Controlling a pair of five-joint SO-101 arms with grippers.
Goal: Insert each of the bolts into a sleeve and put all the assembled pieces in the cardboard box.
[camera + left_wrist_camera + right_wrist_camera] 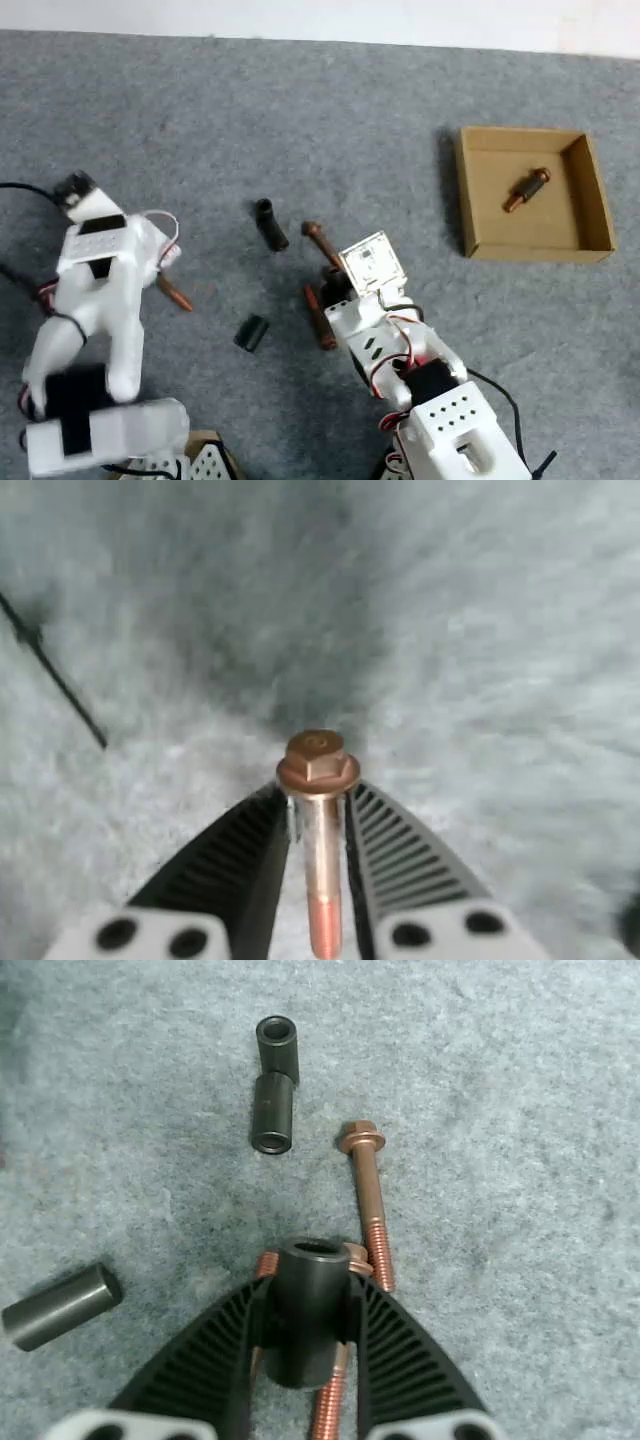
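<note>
Left wrist view gives us the left gripper, its fingers clamped on a copper-coloured hex-head bolt just below the head, above the grey carpeted surface. The right gripper squeezes a black cylindrical sleeve with its open bore facing outward, which we judge offers it up for that bolt. A loose copper bolt and a spare black sleeve lie nearby, unassembled. One finished bolt-and-sleeve piece lies inside the brown cardboard box, so we reckon several pairings remain.
</note>
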